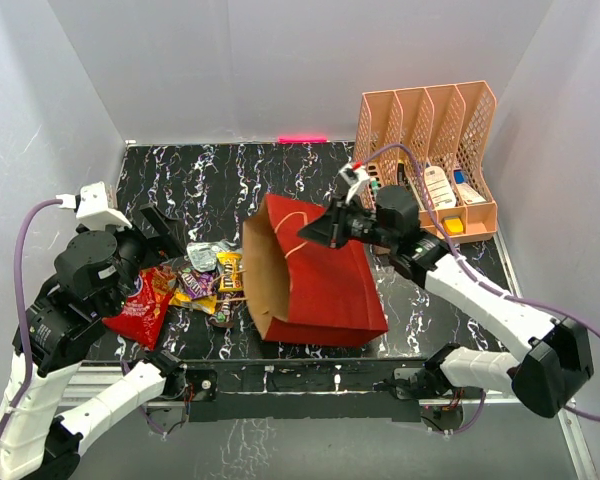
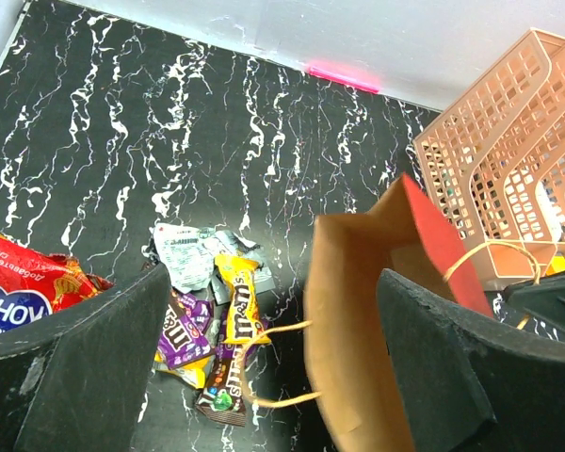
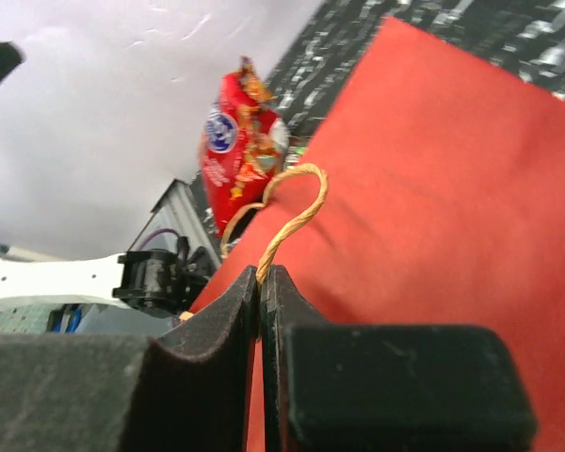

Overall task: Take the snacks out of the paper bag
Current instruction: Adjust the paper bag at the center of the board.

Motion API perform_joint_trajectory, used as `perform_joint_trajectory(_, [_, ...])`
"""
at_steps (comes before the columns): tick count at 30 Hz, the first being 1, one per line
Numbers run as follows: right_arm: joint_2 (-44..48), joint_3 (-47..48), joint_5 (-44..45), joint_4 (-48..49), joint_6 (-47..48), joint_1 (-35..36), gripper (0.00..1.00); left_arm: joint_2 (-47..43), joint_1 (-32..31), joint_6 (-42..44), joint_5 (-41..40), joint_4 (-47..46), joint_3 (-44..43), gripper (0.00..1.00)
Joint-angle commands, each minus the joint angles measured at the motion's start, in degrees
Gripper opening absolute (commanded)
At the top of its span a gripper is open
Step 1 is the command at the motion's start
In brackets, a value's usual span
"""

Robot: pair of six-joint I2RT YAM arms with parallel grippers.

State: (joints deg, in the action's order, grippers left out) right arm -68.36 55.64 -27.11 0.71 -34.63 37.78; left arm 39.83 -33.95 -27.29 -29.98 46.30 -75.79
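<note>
Snacks [image 1: 205, 285] lie heaped just left of the paper bag [image 1: 325, 285]. Why's it tipped over?
— Right gripper [image 3: 262, 278] is pinched tight on its cord handle [image 3: 297, 215], I'd guess to spill them out. Left gripper [image 2: 273, 282] hovers spread wide, holding nothing.

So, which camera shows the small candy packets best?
The left wrist view: the candy packets lie close, with their wrappers readable. The top external view shows them small, beside the mouth of the paper bag. The right wrist view shows none of them.
</note>
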Motion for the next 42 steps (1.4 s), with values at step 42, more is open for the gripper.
perform_joint_trajectory(42, [11.3, -4.4, -26.3, 10.8, -14.6, -28.8, 0.07, 2.4, -4.7, -38.9, 61.2, -34.0, 44.7, 0.84])
